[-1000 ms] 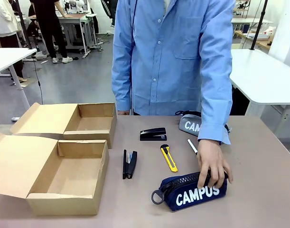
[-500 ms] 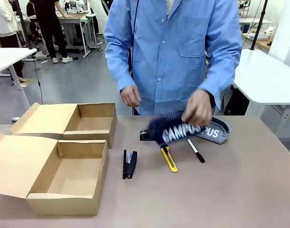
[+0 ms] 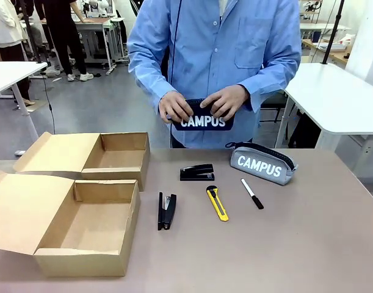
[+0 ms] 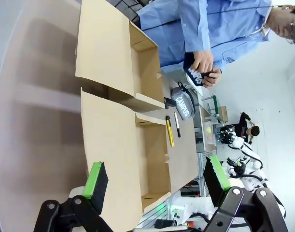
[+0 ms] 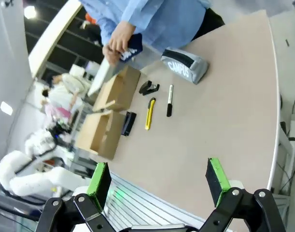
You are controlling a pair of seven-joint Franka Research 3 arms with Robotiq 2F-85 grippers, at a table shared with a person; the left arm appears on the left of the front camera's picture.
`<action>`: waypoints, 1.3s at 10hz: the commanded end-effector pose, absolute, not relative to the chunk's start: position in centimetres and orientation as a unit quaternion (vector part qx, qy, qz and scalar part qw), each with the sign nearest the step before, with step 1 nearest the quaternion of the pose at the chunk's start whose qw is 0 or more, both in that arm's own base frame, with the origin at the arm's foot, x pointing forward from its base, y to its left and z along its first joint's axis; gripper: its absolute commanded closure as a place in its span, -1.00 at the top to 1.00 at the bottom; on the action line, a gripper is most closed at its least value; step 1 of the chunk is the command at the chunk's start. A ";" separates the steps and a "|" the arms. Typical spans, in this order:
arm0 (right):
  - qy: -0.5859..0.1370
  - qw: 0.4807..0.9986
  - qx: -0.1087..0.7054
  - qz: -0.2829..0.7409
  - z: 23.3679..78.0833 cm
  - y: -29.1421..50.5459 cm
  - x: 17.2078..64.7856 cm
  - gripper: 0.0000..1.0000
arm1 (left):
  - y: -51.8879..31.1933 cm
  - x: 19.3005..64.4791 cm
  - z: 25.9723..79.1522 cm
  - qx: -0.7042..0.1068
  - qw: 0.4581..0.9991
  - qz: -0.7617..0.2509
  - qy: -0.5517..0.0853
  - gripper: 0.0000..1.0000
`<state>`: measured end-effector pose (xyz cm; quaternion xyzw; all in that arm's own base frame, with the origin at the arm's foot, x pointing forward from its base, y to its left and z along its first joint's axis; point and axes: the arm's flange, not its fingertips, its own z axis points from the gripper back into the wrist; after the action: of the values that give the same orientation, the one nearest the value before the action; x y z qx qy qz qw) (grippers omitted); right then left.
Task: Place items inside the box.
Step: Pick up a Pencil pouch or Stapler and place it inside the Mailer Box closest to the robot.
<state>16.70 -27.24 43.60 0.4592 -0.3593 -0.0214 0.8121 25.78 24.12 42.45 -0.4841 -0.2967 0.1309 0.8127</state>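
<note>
Lifted off the table since a second ago, the navy pouch (image 3: 202, 117) is held by the person (image 3: 217, 49) at chest height; the grey pouch (image 3: 262, 163) lies on the table (image 3: 308, 244). Left gripper (image 4: 155, 176) gapes wide, empty, over a box (image 4: 108, 145). Right gripper (image 5: 158, 178) gapes wide, empty, above the tabletop.

The place was an open lab workroom: white tables (image 3: 340, 97) on a bare grey floor (image 3: 94, 105), people (image 3: 64, 27) standing at a far bench (image 3: 98, 23).

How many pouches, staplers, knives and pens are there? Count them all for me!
Zip pouches: 2, navy pouch held up, grey pouch lying down
Staplers: 2, far stapler, near stapler
Utility knife: 1
Marker: 1
Total: 6
</note>
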 end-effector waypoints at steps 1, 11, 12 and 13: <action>-0.353 0.856 0.360 0.113 46.2 -19.7 21.4 1.00 | 24.2 25.8 42.4 -0.489 0.807 0.122 -0.309 1.00; -0.283 0.893 0.240 0.253 49.3 -8.8 32.3 1.00 | 24.2 25.8 42.4 -0.489 0.807 0.122 -0.309 1.00; -0.262 0.902 0.196 0.283 49.0 -6.5 34.5 1.00 | 24.2 25.8 42.4 -0.489 0.807 0.122 -0.309 1.00; -0.250 0.895 0.184 0.321 48.9 -4.7 36.5 1.00 | 24.2 25.8 42.4 -0.489 0.807 0.122 -0.309 1.00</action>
<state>33.72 -6.09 49.20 0.2184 -0.2725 0.2962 0.8890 25.80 24.19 42.38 -0.4835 -0.2953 0.1315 0.8135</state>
